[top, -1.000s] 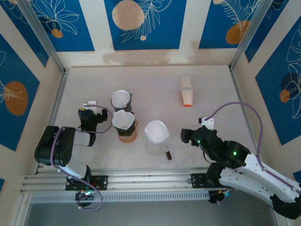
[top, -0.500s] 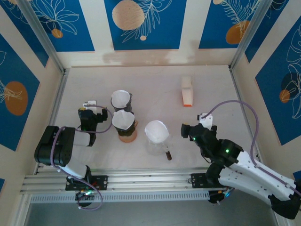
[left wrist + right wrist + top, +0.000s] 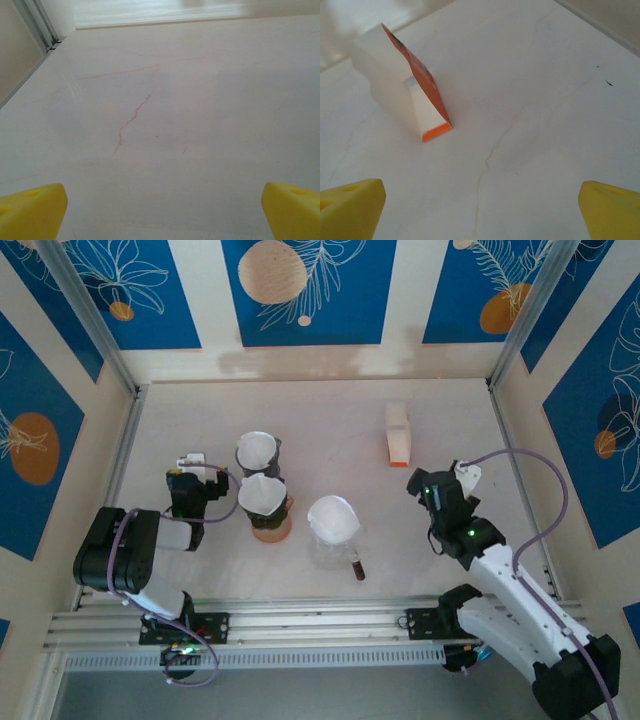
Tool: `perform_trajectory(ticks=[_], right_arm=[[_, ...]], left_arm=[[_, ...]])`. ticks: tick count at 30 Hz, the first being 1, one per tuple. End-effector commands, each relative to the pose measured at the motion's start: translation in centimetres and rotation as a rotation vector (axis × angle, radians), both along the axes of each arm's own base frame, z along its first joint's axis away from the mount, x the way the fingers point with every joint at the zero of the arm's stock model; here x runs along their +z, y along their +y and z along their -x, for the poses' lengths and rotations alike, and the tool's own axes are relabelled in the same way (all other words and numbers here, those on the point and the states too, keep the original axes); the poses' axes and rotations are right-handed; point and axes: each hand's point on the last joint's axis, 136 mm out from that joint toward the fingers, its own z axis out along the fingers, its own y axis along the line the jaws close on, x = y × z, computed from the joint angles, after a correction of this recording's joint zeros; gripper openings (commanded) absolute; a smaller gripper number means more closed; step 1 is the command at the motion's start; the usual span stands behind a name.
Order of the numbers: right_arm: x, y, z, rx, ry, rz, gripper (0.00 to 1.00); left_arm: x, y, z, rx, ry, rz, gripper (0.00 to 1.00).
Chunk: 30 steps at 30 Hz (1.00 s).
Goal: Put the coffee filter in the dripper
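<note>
Nearest me, both hands hung released over the bare table (image 3: 200, 100): the left gripper (image 3: 160, 210) sat just left of the drippers, and the right gripper (image 3: 480, 212) faced an orange-and-white carton (image 3: 402, 97) with nothing between them. Between the arms, a clear glass dripper (image 3: 325, 552) held a white paper coffee filter (image 3: 333, 517), seated open like a cone. Beyond it, an orange-based dripper (image 3: 272, 532) and a dark dripper (image 3: 277, 447) were each lined with white paper too.
</note>
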Motion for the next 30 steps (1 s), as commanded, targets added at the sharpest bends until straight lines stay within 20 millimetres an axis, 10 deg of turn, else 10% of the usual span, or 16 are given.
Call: perform_trajectory(ticks=[1,15,30], right_arm=[[1.4,0.4,-2.6,0.046,-0.095,-0.029,0.99],[-1.9,2.2,-9.9,0.363,-0.121,0.347,0.99],[-7.7,1.0,-13.3,0.439,-0.079,0.248,0.99]], left_arm=[[0.6,0.2,-0.3,-0.008,-0.026,-0.009,1.0],[0.6,0.1,-0.3,-0.008,-0.025,-0.01,1.0],[0.6,0.2,-0.3,-0.006,-0.025,-0.01,1.0]])
